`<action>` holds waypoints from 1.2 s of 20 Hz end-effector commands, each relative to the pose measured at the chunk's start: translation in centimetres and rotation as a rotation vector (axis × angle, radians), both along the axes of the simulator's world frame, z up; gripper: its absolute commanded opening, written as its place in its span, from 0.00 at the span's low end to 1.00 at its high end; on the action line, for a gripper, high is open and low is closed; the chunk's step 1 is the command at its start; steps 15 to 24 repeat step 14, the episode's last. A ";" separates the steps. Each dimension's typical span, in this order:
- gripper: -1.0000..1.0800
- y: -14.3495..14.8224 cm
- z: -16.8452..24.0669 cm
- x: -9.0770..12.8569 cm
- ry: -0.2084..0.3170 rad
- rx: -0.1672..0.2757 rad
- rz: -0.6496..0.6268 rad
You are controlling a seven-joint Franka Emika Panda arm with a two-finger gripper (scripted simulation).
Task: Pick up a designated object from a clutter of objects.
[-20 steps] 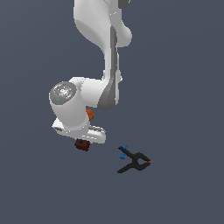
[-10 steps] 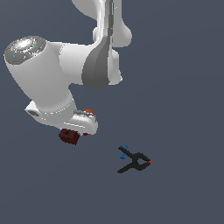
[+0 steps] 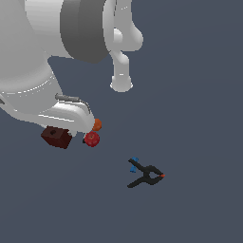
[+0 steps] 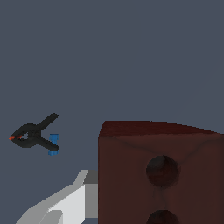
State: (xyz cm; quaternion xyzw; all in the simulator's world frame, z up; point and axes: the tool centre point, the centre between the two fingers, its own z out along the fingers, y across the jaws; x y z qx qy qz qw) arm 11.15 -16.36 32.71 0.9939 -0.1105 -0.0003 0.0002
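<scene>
The designated object, a dark red-brown block (image 3: 56, 136) with round holes in its face, hangs under the white hand, off the floor. My gripper (image 3: 61, 129) is shut on it, and the hand hides most of the fingers. In the wrist view the block (image 4: 159, 173) looms large, with one grey-white finger (image 4: 65, 202) against its side. The rest of the clutter of objects lies on the floor: an orange ball (image 3: 97, 125), a red ball (image 3: 91, 139), a black clamp (image 3: 146, 174) and a blue object.
The clamp (image 4: 34, 134), with orange tips and a blue object by its handle, lies apart toward the exterior view's right. The bulky white arm (image 3: 52, 52) fills the exterior view's upper left. The dark grey floor (image 3: 199, 95) spreads all around.
The arm has swung up and closer to the exterior camera, carrying the block with it. The red ball has come into fuller sight beside the hand. The clamp has not moved.
</scene>
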 end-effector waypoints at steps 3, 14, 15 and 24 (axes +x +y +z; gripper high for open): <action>0.00 -0.5 2.5 0.5 -0.001 0.000 0.000; 0.00 -0.9 4.5 1.0 -0.001 0.000 0.001; 0.00 -0.9 4.5 1.0 -0.001 0.000 0.001; 0.00 -0.9 4.5 1.0 -0.001 0.000 0.001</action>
